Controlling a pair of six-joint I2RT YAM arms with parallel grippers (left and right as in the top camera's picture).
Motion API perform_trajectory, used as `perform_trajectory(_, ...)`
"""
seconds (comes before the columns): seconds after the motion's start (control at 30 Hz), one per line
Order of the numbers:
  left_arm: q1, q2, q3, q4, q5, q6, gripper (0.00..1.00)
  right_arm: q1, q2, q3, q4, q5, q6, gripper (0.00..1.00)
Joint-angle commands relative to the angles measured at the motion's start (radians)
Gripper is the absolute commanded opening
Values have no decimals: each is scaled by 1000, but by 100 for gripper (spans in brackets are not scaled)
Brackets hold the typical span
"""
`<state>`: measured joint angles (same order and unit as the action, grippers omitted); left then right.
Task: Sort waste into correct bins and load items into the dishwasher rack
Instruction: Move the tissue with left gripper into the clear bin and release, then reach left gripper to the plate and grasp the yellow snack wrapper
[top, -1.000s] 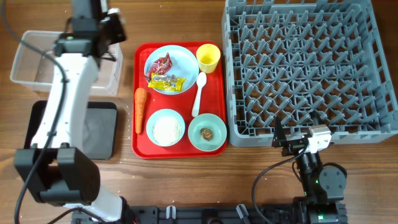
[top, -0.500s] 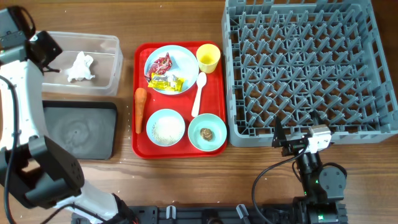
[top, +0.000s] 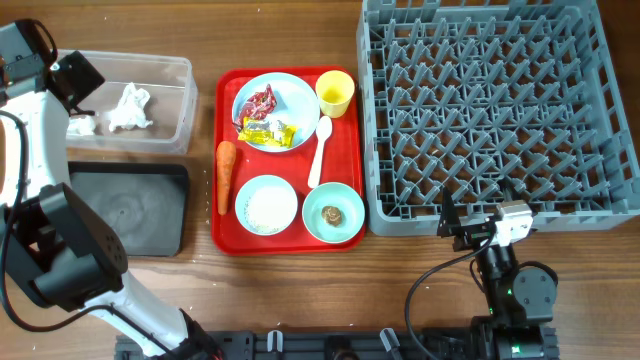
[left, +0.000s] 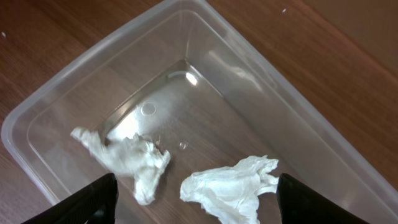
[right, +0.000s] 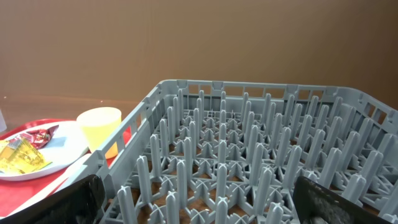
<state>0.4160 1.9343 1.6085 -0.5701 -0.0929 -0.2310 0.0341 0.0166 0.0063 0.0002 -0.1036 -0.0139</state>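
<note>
Left gripper (left: 196, 198): fingers wide apart, empty, above clear tub (left: 298, 106) | crumpled white tissue (left: 231, 186): two pieces lie inside the tub, side by side | right gripper (right: 196, 202): jaws apart, empty, at edge of dishwasher rack (right: 249, 155)

On the serving tray (top: 345, 150), the plate (top: 292, 100) carrying the wrappers (top: 265, 132) sits at the far left and the cup (top: 335, 93) in the far right corner. The spoon (top: 319, 152) lies just nearer than the cup, the rice bowl (top: 267, 204) and the bowl with the food lump (top: 334, 212) sit side by side along the near edge, and the carrot (top: 226, 176) lies along the left edge. Right of the serving tray stands the rack (top: 490, 110); to its left are the tub (top: 185, 100), holding two tissues (top: 130, 107), and, nearer, the flat tray (top: 130, 210).
</note>
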Motion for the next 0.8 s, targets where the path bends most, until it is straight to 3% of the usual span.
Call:
perform_trajectory(0.0,-6,-68,6,17,19,-8,80,2,-1,-1,6,2,-11,100)
perform_trajectory(0.27,-68,-138,6,-38,227,-13,69,2,-1,-1,6,2,-11,100)
perform_trajectory(0.53,-338,-202,5,-310,227,-69,70,2,-1,-1,6,2,-11,100)
perform_trajectory(0.67,-480,-197,5,-329,212,-70,68,2,-1,-1,6,2,-11,100)
perform_trajectory(0.77,-578,-196,5,-333,62,-111,68,2,-1,-1,6,2,-11,100)
